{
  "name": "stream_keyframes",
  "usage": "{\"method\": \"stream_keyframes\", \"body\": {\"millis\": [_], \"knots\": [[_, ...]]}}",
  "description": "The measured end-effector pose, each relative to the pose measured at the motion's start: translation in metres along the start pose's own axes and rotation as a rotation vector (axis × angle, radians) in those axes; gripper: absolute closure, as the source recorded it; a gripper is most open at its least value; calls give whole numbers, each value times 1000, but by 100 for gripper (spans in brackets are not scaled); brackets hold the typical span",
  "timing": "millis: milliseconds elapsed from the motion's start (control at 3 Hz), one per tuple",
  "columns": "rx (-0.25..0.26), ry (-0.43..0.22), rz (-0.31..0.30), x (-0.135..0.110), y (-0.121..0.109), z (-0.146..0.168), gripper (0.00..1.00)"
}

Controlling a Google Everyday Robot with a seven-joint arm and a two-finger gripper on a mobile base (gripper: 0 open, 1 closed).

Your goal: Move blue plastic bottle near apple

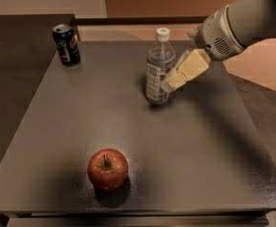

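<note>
The blue plastic bottle (157,72) stands upright near the middle back of the dark table (209,155); it is clear and bluish with a white cap and a white-grey label. The dark red apple (107,169) with a short stem sits near the table's front edge, left of centre and well apart from the bottle. My gripper (170,84) reaches in from the upper right on a grey arm, and its cream tip is right against the bottle's right side at label height.
A dark blue soda can (66,45) stands at the table's back left corner. A second dark surface (15,56) adjoins on the left. Pale floor (265,74) lies beyond the right edge.
</note>
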State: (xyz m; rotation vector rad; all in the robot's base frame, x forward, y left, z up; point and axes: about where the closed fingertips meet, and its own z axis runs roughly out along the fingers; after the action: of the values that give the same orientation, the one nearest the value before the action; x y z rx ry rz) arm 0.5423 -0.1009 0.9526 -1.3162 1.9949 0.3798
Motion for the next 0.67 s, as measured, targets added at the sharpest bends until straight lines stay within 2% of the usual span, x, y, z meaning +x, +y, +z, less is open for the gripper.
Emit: {"method": "stream_keyframes", "body": {"millis": [667], "knots": [[-33,-42,7,-19,3,22,0]]}}
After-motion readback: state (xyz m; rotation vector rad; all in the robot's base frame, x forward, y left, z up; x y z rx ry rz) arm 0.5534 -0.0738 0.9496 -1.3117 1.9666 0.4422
